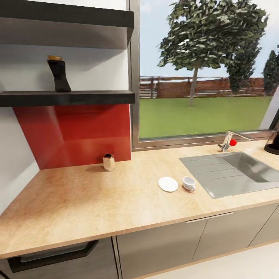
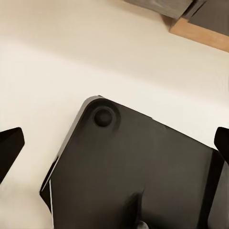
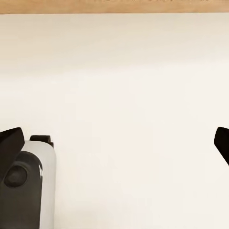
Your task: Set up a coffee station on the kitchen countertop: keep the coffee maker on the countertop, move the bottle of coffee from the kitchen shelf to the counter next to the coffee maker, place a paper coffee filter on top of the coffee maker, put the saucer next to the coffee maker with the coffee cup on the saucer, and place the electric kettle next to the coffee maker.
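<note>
Both grippers are hanging low over a pale floor, each seen through its own wrist camera. On the left gripper (image 2: 114, 148) the two dark fingertips (image 2: 9, 145) are sitting at opposite edges of the picture, so the jaws are standing wide apart with nothing between them; below them a black panel of the robot's base (image 2: 138, 171) is lying over the floor. On the right gripper (image 3: 114, 145) the fingertips (image 3: 10, 143) are likewise spread wide and holding nothing, with a grey and black part of the robot (image 3: 26, 186) showing beside one finger.

From the head camera, the kitchen countertop (image 1: 85, 201) is stretching across the view over dark grey cabinet fronts (image 1: 162, 244). Near its middle the saucer (image 1: 168, 184) is lying flat, and the coffee cup (image 1: 188, 183) is standing upright just beside it on the bare worktop, not on it, toward the steel sink (image 1: 236, 172). Farther back, a small pale shaker (image 1: 109, 162) is standing against the red backsplash (image 1: 77, 131). At the far edge of the sink, a tap (image 1: 228, 140) with a red knob is rising below the window (image 1: 205, 66). Beyond the sink, a dark object (image 1: 273, 144) is being cut off by the frame; I cannot tell what it is. Highest and farthest, the bottle of coffee (image 1: 59, 74) is standing upright on the lower black shelf (image 1: 66, 97).
</note>
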`<state>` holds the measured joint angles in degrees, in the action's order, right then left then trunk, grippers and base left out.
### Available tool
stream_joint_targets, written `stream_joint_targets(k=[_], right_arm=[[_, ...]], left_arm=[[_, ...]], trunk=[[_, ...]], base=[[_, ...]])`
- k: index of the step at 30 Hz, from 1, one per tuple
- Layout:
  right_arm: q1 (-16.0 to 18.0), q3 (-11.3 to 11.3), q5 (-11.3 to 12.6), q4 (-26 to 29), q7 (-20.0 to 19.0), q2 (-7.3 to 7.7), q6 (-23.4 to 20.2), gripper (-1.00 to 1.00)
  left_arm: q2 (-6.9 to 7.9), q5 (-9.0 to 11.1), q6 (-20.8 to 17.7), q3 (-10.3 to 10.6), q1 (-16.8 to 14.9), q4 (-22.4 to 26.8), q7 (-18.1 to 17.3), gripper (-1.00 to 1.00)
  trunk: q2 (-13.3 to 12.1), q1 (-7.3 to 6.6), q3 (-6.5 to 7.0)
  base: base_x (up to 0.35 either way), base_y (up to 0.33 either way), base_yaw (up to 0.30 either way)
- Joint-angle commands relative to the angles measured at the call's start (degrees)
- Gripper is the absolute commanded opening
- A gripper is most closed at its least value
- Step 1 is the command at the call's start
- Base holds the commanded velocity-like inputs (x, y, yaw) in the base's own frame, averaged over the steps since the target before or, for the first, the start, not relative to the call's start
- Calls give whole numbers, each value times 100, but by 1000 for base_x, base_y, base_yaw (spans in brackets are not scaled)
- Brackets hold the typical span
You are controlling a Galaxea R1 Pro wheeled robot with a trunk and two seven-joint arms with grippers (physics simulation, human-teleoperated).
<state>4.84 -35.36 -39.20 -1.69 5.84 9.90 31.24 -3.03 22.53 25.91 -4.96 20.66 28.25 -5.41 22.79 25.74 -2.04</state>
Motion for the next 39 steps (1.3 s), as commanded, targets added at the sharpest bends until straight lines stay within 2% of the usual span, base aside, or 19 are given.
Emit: stream_joint_targets(k=[1,11,12,16,17,18,19,20,21,23,24,25,26,28,29,33,37,38,39], right_arm=[[8,-23,-62,-17,49,4,23,100],[8,-23,-69,-16,44,4,23,100],[8,-27,-79,-15,15,-114,13,100],[10,-72,-57,20,43,-140,-6,100],[19,-173,134,322,33,-157,-599,100],[20,-200,241,1228,-135,-327,-1557,100],[19,-203,258,1517,-235,-387,-1831,100],[19,-206,282,2210,-549,-521,-2487,100],[18,-206,291,2567,-721,-590,-2828,100],[18,-177,312,4571,-1499,-1018,-4488,100],[17,-171,311,4961,-1608,-1118,-4762,100],[17,-153,299,6109,-1843,-1459,-5453,100],[17,-142,286,6816,-1947,-1688,-5802,100],[17,-63,268,7648,-2084,-1948,-6184,100],[17,-6,263,7831,-2123,-1989,-6301,100],[81,629,326,8507,-2363,-1989,-7506,100],[671,975,366,8632,-2673,-1989,-8216,100],[1154,1073,373,8654,-2854,-1989,-8855,100],[1276,1106,372,8657,-2883,-1989,-9014,100]], left_arm=[[-5,58,-7,-22,0,5,-57,100],[-5,90,1,-22,3,5,-57,100],[3,116,-2,-30,0,13,-50,100],[15,119,-17,-31,0,14,-49,100],[17,126,-27,-31,0,11,-48,100],[14,133,-30,-31,0,-28,-48,100],[14,132,-31,-33,0,-49,-48,100],[14,131,-32,-32,0,-103,-48,100],[13,130,-32,-32,0,-127,-48,100],[18,134,-33,-31,-1,-221,-48,100],[17,135,-33,-33,-1,-235,-48,100],[15,135,-33,-35,1,-272,-48,100],[14,136,-33,-37,1,-289,-48,100],[6,135,-30,-40,0,-325,-48,100],[2,134,-27,-42,0,-338,-48,100],[-23,134,-25,-46,0,-386,-43,100],[1,174,-24,-69,0,-444,-7,100],[15,250,-24,-78,2,-507,0,100],[18,271,-24,-79,3,-517,1,100]], trunk=[[12,4,-12],[12,4,-12],[12,4,-12],[12,4,-12],[12,4,-12],[12,4,-12],[12,4,-12],[12,4,-12],[12,4,-12],[12,4,-12],[12,4,-12],[12,4,-12],[12,4,-12],[12,4,-12],[12,4,-12],[12,4,-12],[12,4,-12],[12,4,-12],[12,4,-12]], base=[[0,342,0],[0,256,0],[0,2,0],[0,1,0],[0,0,0],[0,0,0],[0,0,0],[0,0,0],[0,0,0],[0,0,0],[0,0,0],[0,0,0],[0,0,0],[0,0,0],[0,0,0],[0,0,0],[0,0,0],[0,0,0],[0,0,0]])
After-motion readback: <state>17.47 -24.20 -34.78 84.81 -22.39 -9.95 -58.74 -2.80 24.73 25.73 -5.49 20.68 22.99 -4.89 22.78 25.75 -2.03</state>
